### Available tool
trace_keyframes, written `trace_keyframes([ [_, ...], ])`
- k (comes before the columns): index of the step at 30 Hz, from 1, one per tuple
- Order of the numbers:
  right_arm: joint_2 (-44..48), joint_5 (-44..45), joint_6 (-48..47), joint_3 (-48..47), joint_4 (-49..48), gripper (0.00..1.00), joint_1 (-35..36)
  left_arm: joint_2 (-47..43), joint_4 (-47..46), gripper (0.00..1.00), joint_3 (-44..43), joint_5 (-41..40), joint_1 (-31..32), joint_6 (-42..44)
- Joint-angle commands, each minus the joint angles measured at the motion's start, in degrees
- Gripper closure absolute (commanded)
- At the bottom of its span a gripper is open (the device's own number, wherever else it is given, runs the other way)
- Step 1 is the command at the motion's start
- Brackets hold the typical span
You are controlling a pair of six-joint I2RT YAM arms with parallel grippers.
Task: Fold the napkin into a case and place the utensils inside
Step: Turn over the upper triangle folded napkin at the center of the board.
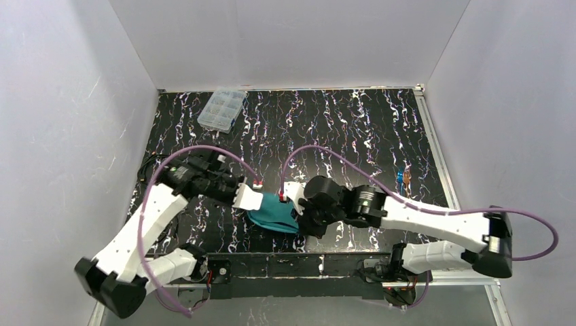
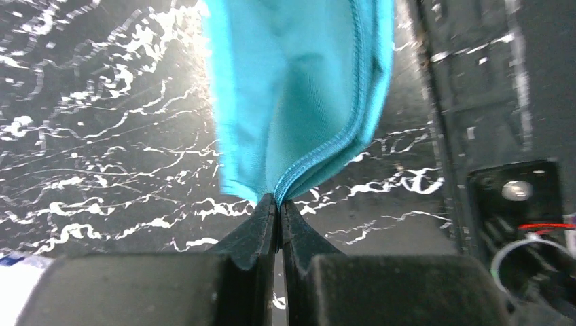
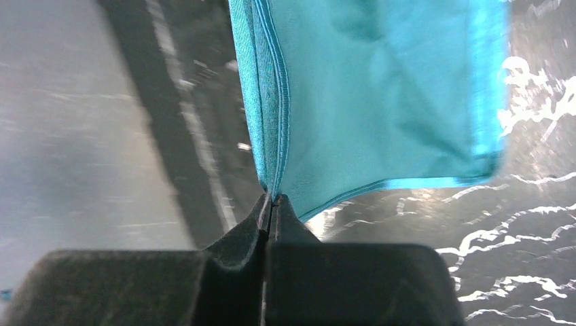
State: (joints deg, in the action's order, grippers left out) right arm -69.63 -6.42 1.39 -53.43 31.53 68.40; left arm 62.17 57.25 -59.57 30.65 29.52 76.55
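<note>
Just beyond the middle of the black base rail (image 1: pixel 272 265) that carries both arms, the teal napkin (image 1: pixel 275 214) is held by both grippers, with the dark marbled table (image 1: pixel 353 129) around it. Both arms bend inward over that spot.

The left gripper (image 1: pixel 263 201) is closed tight on the cloth. In its wrist view the two dark fingers (image 2: pixel 255 234) meet with almost no gap, and a corner with the lighter stitched hem of the napkin (image 2: pixel 292 88) is pinched at their tips.

The right gripper (image 1: pixel 297 206) is clamped the same way. From its wrist camera the jaws stand pressed together on a folded edge of the napkin (image 3: pixel 380 102), where several hemmed layers stack side by side. I cannot tell from here whether the cloth is lifted off the table or resting on it.

Well beyond the rail's right end, near the table's right border, lie the utensils (image 1: pixel 405 174), a small orange-blue glint, too small to make out. Far beyond the rail's left half, near the back wall, stands a clear compartment box (image 1: pixel 222 109).
</note>
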Motion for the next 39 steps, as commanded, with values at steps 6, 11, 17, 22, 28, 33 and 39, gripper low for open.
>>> trace_keyframes([
  [6, 5.89, -1.66, 17.92, -16.97, 11.92, 0.99, 7.11, -5.67, 26.12, 1.00, -16.28, 6.13, 0.57, -12.16],
  [11, 4.80, 3.39, 12.99, -11.80, 11.50, 0.99, 0.56, -2.21, 16.66, 1.00, -10.94, 1.69, 0.61, -19.15],
  [17, 0.75, 1.67, 7.54, -4.49, 2.92, 0.99, -16.43, 11.57, -2.18, 1.00, -8.05, -12.90, -0.31, -26.04],
  [22, -8.54, 0.72, 3.43, -4.84, -3.66, 0.99, -24.67, 26.20, -11.17, 1.00, -15.30, -18.56, -0.66, -30.14],
  [28, -17.33, -0.88, 1.18, -5.49, -9.91, 0.99, -32.57, 40.46, -19.29, 1.00, -23.63, -27.77, -0.61, -35.21],
  [33, -23.82, -3.04, -0.44, -8.44, -12.08, 0.99, -36.66, 46.86, -25.02, 1.00, -26.93, -34.79, -0.62, -38.23],
  [39, -30.56, -1.67, -2.67, -13.78, -12.84, 0.99, -38.78, 54.09, -25.73, 1.00, -34.51, -35.79, -0.66, -41.23],
])
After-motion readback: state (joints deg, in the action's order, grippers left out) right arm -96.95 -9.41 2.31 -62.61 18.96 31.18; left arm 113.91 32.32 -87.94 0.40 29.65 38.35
